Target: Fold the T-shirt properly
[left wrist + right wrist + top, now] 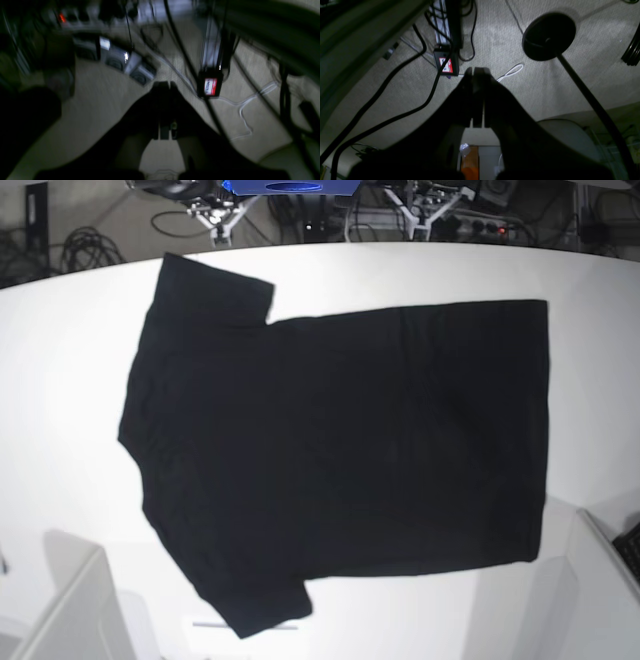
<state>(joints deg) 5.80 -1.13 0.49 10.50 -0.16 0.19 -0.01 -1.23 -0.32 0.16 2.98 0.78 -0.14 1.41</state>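
Observation:
The black T-shirt [340, 450] lies spread flat on the white table [60, 380]. Its plain side is up, its sleeves are at the left and its hem at the right. No print or label shows. My left gripper [165, 86] is shut and empty, off the table and pointing at the carpeted floor. My right gripper [473, 71] is also shut and empty, over the floor. Both grippers show in the base view. They show there at the top edge.
Black cables, a white cable [511, 71] and a black power adapter with a red label [446, 65] lie on the floor. A round black stand base [548, 36] is near the right gripper. My grippers and cables [420, 205] sit beyond the table's far edge.

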